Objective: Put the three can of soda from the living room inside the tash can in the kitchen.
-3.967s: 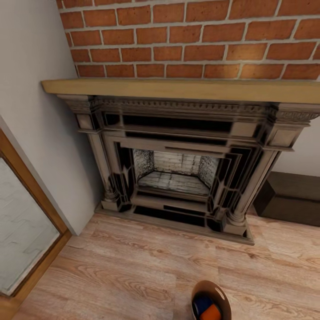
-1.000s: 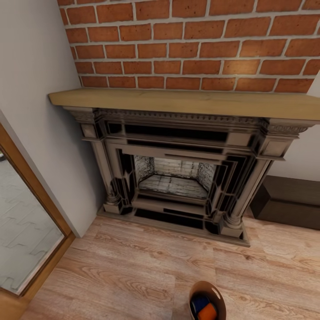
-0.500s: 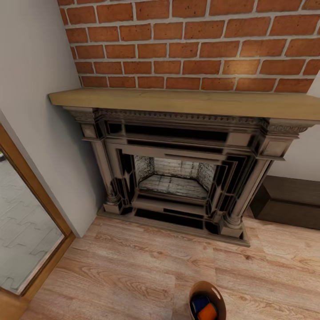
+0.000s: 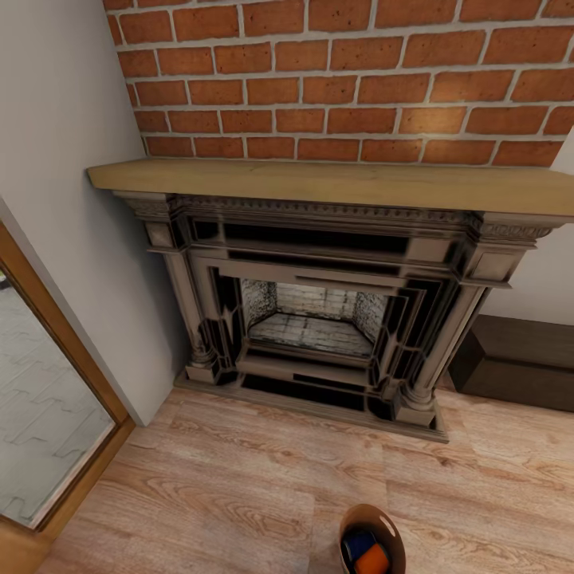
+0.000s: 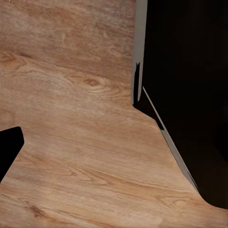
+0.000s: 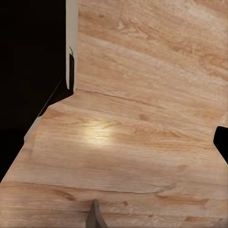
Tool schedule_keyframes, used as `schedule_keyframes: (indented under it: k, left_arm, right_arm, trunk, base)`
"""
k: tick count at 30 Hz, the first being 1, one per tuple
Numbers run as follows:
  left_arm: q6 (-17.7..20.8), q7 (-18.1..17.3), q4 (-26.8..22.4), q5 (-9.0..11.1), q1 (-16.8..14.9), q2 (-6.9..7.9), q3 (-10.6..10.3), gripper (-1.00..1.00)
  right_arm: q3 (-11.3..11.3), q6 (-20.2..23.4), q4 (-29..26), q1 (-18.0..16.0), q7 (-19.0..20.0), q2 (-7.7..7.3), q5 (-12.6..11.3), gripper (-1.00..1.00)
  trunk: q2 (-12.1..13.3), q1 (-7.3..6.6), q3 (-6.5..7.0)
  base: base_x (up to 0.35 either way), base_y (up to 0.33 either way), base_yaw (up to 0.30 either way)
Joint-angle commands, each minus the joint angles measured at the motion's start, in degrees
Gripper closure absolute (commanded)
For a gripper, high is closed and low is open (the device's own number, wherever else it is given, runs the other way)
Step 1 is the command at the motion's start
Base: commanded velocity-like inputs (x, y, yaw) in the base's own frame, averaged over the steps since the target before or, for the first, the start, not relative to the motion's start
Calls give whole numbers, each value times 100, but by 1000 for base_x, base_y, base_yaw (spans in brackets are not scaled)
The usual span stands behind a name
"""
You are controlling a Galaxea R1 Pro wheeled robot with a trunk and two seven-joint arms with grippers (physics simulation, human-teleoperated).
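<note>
At the six o'clock edge of the head view, a bin [image 4: 372,518] is seen on the wood floor [image 4: 223,494], holding a blue can [image 4: 359,544] and an orange can [image 4: 376,560]. A fireplace [image 4: 319,303] stands at twelve o'clock. The grippers' state cannot be told.

A home living room: ornate fireplace [image 4: 319,311], brick chimney wall [image 4: 343,80], wood plank floor [image 4: 223,494].

Head camera faces fireplace [image 4: 319,311]; both wrist cameras seemingly overlook wood floor [image 5: 80,142]
</note>
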Motion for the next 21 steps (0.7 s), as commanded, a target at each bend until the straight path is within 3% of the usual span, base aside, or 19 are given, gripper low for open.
schedule_keyframes:
  k: [1, 21]
  left_arm:
    - [0, 0, 2, 0, 0, 0, 0, -100]
    - [0, 0, 0, -2, 0, 0, 0, -100]
  right_arm:
    - [-2, 0, 2, 1, 0, 1, 0, -100]
    - [-6, 0, 1, 1, 0, 2, 0, -100]
  trunk:
    - [0, 0, 0]
    - [0, 0, 0]
  base:
    - [0, 0, 0]
    - [0, 0, 0]
